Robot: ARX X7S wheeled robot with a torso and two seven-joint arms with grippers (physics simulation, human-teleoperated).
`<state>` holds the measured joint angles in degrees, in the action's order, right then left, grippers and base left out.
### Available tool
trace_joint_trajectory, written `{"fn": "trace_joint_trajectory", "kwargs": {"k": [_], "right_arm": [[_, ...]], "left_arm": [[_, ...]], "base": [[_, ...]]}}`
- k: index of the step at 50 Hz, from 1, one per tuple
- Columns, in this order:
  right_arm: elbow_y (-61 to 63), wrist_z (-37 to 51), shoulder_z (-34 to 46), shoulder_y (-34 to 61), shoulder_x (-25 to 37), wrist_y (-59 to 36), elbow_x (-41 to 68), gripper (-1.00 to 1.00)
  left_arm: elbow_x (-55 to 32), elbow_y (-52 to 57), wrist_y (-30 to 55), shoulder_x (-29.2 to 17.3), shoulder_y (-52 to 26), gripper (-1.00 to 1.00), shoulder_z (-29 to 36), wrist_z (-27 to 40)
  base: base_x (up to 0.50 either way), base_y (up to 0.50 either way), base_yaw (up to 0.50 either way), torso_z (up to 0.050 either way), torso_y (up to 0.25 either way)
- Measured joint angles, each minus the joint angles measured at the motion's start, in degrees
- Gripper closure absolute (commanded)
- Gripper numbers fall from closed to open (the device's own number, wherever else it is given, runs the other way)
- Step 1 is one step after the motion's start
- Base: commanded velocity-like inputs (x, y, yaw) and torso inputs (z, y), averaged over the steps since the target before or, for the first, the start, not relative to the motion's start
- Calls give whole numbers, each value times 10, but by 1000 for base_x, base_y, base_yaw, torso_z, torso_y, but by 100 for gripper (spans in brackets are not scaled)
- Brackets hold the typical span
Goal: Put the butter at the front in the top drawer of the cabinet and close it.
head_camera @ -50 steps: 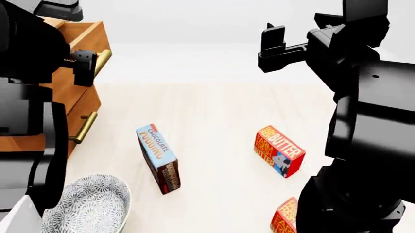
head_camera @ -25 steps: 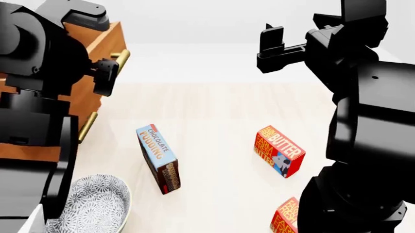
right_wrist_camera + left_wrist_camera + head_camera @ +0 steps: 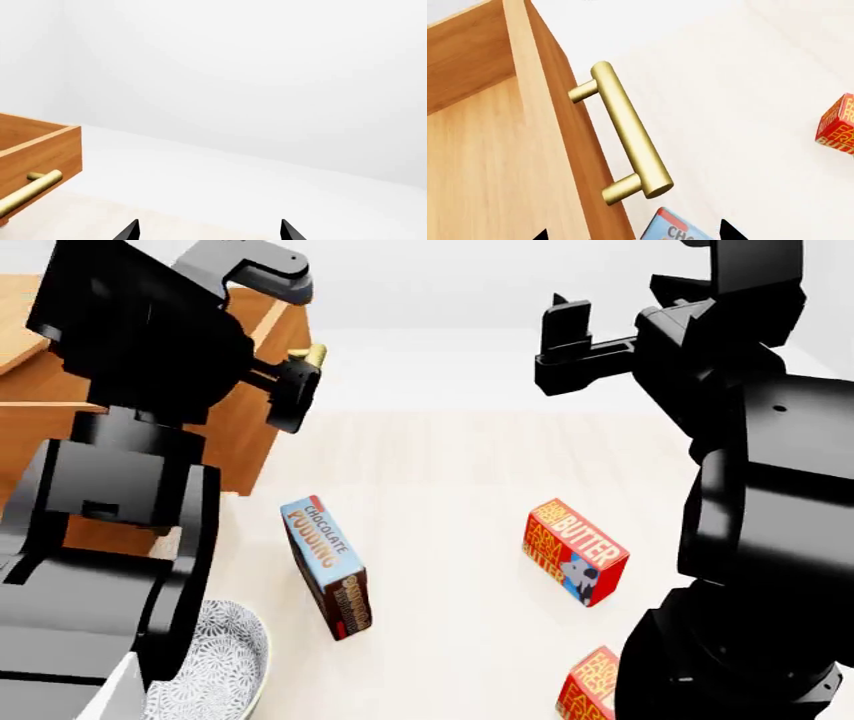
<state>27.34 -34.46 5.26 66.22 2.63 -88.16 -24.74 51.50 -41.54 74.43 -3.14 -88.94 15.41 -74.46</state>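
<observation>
The cabinet (image 3: 247, 455) stands at the left with its top drawer (image 3: 276, 335) pulled out. In the left wrist view the drawer's brass handle (image 3: 627, 132) lies just beyond my left gripper (image 3: 634, 236), which is open with the drawer's front panel between its fingers. From the head camera that gripper (image 3: 291, 395) hangs beside the handle's tip (image 3: 310, 355). One butter carton (image 3: 574, 552) lies on the floor at centre right. A second butter carton (image 3: 587, 685), nearer me, is half hidden by my right arm. My right gripper (image 3: 563, 340) is held high, open and empty (image 3: 209, 232).
A blue chocolate pudding box (image 3: 327, 565) stands between the cabinet and the butter cartons. A patterned bowl (image 3: 220, 670) sits at the lower left, partly behind my left arm. The pale floor stretches away behind them.
The top drawer has slid further out to the right, and my left arm and gripper moved right with its handle. The right arm has barely shifted.
</observation>
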Motion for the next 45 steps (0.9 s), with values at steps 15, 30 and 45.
{"fn": "trace_joint_trajectory", "kwargs": {"k": [15,30,45], "right_arm": [[1,1,0,0,1,-1,1,-100],[7,-2,-1,-1,1,-5,-3,-100],[10,-6,-7,-4,0,-4,-7,-100]], "left_arm": [[-61,29,6,-11,11,-100,66,48],[-134,233,23,6,45,-100,19,177],[-132,625,-6,4,232,-100,-38,277]], "base": [[4,-3,-8,0,0],[0,-2,-4,0,0],[0,0,0,0,0]]}}
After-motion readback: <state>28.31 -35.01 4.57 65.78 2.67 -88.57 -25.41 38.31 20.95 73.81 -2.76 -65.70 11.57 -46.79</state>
